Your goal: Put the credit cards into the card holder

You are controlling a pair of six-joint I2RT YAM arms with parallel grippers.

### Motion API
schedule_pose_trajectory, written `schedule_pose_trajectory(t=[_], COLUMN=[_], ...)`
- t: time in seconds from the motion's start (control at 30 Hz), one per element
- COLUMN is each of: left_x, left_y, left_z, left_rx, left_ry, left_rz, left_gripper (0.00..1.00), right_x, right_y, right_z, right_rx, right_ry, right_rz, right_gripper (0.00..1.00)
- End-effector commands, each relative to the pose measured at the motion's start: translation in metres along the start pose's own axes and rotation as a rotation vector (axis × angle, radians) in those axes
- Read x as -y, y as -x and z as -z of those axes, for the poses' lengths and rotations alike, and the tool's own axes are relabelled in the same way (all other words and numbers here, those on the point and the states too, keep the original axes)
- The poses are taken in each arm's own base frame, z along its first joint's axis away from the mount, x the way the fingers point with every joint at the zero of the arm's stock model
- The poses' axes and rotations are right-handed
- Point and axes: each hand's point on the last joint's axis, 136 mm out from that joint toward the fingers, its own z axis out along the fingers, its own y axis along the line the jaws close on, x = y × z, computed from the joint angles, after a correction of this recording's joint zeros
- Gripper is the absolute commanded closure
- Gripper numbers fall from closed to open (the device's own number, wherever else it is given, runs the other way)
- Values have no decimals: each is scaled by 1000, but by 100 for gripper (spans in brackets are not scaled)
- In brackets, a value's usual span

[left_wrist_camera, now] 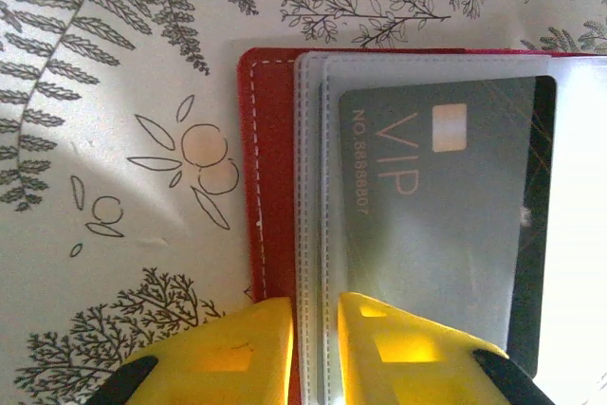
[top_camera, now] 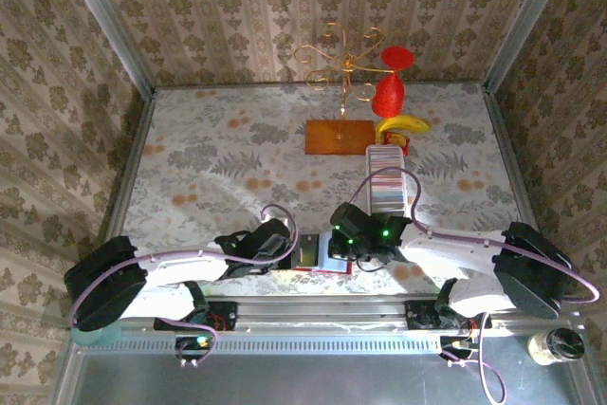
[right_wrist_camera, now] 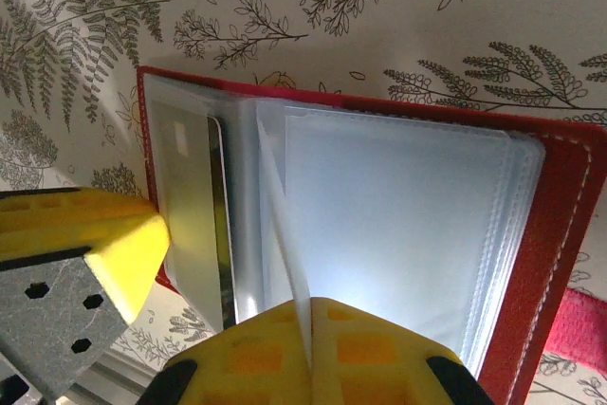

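Note:
The red card holder lies open at the table's near edge, between both grippers. Its red cover and clear pockets show in the left wrist view, with a dark grey VIP card inside a pocket. My left gripper stands over the pockets' stitched edge with its jaws a narrow gap apart. The pockets lie flat under that gap. My right gripper is shut on one clear pocket leaf of the holder and lifts it edge-on. More credit cards stand in a row farther back.
The cards' long white tray lies right of centre. Behind it are an orange-brown stand base with gold wire loops, a red vase and a banana. The left arm's finger rests at the holder's left edge.

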Motion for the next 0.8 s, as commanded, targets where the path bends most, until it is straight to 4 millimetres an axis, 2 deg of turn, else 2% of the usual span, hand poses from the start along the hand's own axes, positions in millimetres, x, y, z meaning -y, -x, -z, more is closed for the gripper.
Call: schedule_pose_trajectory(t=[0.0,0.1,0.17,0.23,0.37,0.47,0.53,0.7,0.77], left_x=[-16,-15,-13,-13,-14,-16,-17,-20,-22], left_y=[-13,-10,-8,-8,-10,-11,-10,-8,-7], left_z=[2,4,5,6,5,5,6,11,14], left_rx=[-37,-25,-16,-12,-14,-12,-6,12,19], left_ry=[61,57,54,48,43,43,45,54,62], left_rz=[4,4,3,5,12,21,23,23,21], left_gripper=[78,76,74,73,73,73,73,73,73], right_x=[10,-3,-11,-18,-28,-42,-48,-57,-58], right_y=[7,7,7,7,4,6,6,5,6], right_z=[6,2,-3,-7,-26,-34,-39,-49,-50], right_rx=[42,28,9,-10,-52,-62,-68,-80,-77], right_ry=[-32,15,36,51,67,111,128,157,159], right_rz=[7,6,9,15,11,6,2,-16,-24], right_gripper=[100,100,94,92,90,82,71,65,59])
